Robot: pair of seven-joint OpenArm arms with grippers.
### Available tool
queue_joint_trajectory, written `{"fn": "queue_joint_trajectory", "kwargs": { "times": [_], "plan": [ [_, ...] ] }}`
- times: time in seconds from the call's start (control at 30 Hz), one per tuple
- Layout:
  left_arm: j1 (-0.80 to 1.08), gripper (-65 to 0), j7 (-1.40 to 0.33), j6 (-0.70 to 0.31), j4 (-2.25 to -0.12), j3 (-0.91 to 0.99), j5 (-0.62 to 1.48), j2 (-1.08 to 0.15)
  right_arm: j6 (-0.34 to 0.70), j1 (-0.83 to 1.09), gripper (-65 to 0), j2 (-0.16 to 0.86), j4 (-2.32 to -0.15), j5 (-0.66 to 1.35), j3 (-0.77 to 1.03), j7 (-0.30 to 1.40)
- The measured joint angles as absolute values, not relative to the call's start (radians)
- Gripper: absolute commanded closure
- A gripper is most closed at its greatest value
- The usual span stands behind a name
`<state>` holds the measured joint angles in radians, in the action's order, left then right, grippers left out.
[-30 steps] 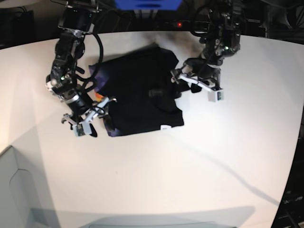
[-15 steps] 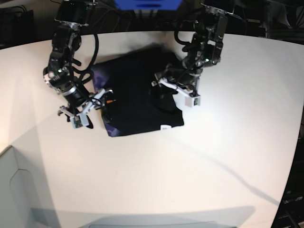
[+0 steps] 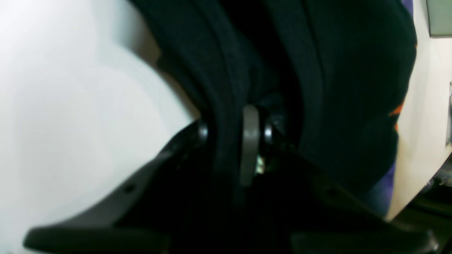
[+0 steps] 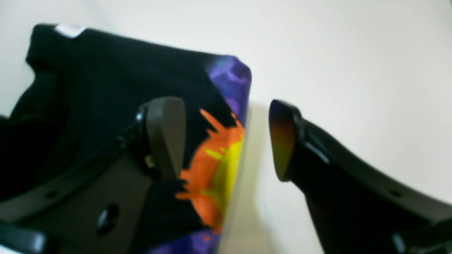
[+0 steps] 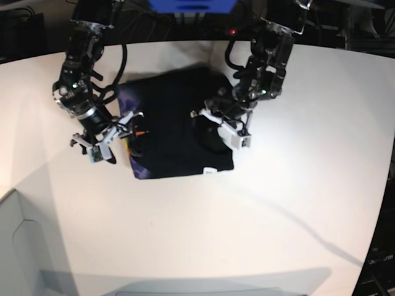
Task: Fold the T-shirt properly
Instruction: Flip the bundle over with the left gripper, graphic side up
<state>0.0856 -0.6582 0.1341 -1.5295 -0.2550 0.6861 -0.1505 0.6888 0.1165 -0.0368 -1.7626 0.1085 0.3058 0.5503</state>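
The black T-shirt [image 5: 173, 117] lies folded on the white table [image 5: 259, 203], with its orange and purple print [image 5: 131, 147] showing along the left edge and a small white tag [image 5: 210, 171] at the front edge. My left gripper [image 5: 216, 126] is over the shirt's right part. In the left wrist view it [image 3: 235, 137] is shut on a fold of black cloth [image 3: 353, 88]. My right gripper [image 5: 116, 139] is at the shirt's left edge. In the right wrist view it [image 4: 224, 137] is open, one finger [image 4: 166, 134] over the print [image 4: 215, 165], the other over bare table.
A grey bin [image 5: 12, 246] stands at the front left corner. A blue object [image 5: 191, 5] and cables sit behind the table's far edge. Bare white table [image 5: 296, 185] lies to the right and front of the shirt.
My left gripper has moved left across the shirt, come down and closed on the cloth. My right gripper has drawn up and left along the shirt's left edge, staying open.
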Motion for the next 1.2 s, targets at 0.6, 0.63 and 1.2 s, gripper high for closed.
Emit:
{"fn": "queue_joint_trajectory", "kwargs": {
  "times": [0.6, 0.63, 1.2],
  "plan": [
    [-0.712, 0.0, -0.647, 0.146, -1.146, -1.341, 0.662, -0.104, 0.688, 0.119, -38.2, -0.036, -1.765, 0.104, 0.636, 0.550],
    [-0.732, -0.1, -0.651, 0.145, -1.119, -1.372, 0.654, -0.077, 0.688, 0.120, -38.2, -0.036, -1.765, 0.104, 0.653, 0.549],
    [-0.764, -40.2, -0.773, -0.053, -1.022, -1.487, 0.074, 0.121, 0.688, 0.122, -38.2, -0.044, -1.765, 0.104, 0.829, 0.590]
  ]
}}
